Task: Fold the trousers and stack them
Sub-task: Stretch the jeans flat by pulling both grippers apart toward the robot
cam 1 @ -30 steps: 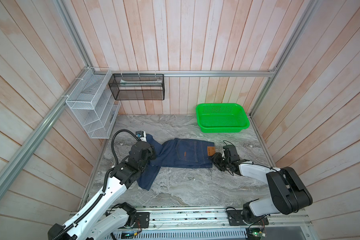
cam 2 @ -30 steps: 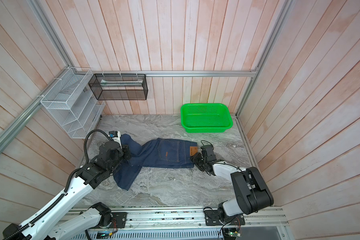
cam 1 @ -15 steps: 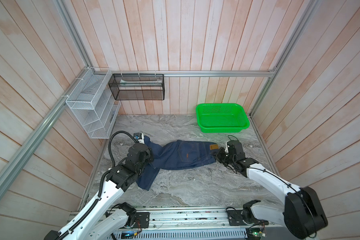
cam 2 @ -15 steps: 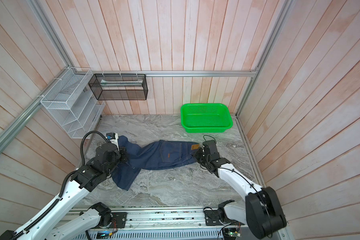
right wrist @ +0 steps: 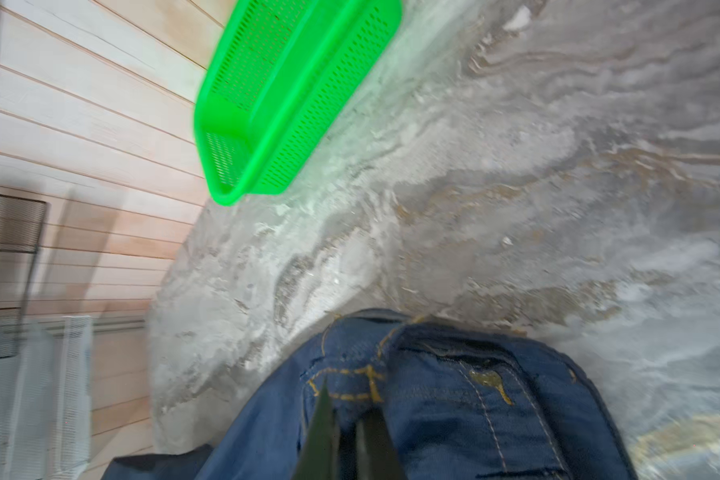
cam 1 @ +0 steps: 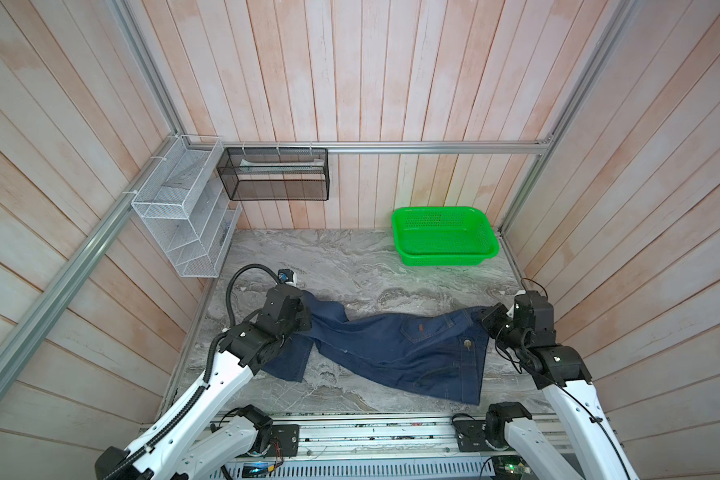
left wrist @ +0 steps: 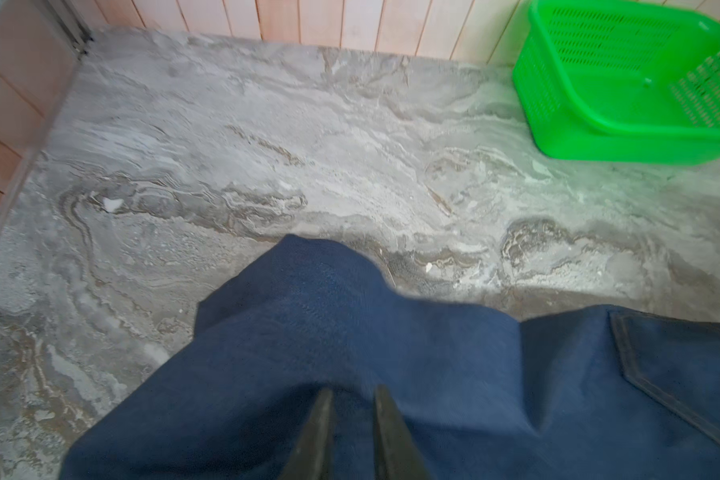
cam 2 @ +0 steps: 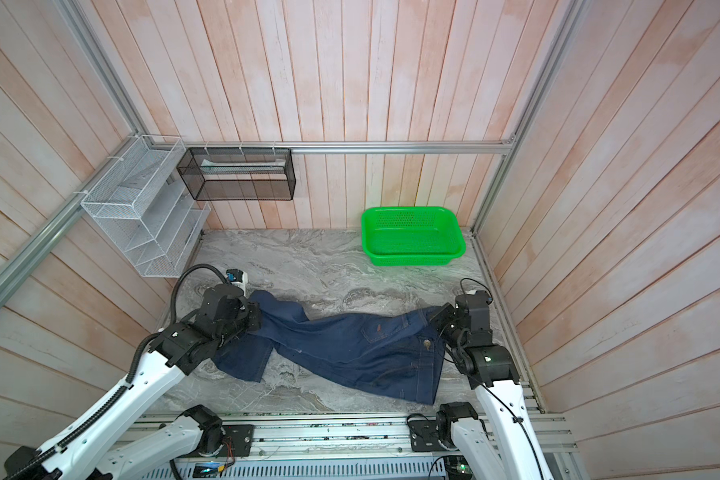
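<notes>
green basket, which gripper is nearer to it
Right. The right gripper holds the trousers by the waistband, just in front of the green basket; the left gripper is at the leg end, across the table on the far left.

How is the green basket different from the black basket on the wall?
The green basket sits on the marble table; the black basket hangs up on the wooden wall. The green basket is bright plastic; the black basket is dark wire mesh. Both are rectangular and full of little holes.
</notes>
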You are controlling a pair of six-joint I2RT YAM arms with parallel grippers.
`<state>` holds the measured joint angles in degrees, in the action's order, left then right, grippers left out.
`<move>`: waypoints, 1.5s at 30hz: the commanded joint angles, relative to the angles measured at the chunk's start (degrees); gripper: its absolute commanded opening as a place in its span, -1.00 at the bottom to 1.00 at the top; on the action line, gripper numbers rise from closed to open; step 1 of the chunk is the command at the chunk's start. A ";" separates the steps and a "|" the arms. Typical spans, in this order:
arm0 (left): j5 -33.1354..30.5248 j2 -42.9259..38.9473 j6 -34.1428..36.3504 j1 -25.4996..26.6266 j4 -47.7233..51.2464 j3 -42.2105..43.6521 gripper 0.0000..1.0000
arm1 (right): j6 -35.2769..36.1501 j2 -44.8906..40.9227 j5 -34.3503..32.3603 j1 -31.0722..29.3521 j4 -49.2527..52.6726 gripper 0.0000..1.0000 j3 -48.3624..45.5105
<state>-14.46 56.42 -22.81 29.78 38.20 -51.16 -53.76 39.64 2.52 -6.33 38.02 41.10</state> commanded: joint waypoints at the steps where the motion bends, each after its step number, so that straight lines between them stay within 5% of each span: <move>1: 3.62 1.87 -1.25 -0.28 -0.90 0.76 -0.54 | 1.13 -1.27 1.56 0.53 3.47 -1.00 -3.05; 4: 3.58 2.81 -2.30 -0.33 -1.31 0.98 -0.39 | 0.67 -2.18 1.26 0.95 3.17 -1.00 -3.07; 9: 2.80 0.89 -2.78 -0.34 -0.44 -0.45 0.12 | 1.99 -2.51 -1.94 4.30 3.71 -1.00 1.36; 13: -0.39 -0.17 -4.27 -0.70 4.69 -1.66 0.28 | 1.46 -1.31 -2.39 8.03 0.88 -1.00 4.79; 19: -2.59 -1.80 -11.55 -6.66 12.03 0.86 0.30 | -0.50 3.07 -1.88 11.81 -6.20 -1.00 7.50; 32: 3.53 -5.79 -20.30 -13.61 4.35 10.98 0.26 | -2.15 9.57 1.60 23.59 -15.42 -1.00 14.98; 45: 21.15 -1.54 -31.74 -15.04 -16.20 26.11 0.21 | -5.04 12.13 6.04 26.38 -20.43 -1.00 12.69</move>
<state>0.80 54.35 -50.76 14.90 29.50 -27.00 -58.35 52.01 7.44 19.84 20.97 53.93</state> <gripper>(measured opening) 0.607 0.060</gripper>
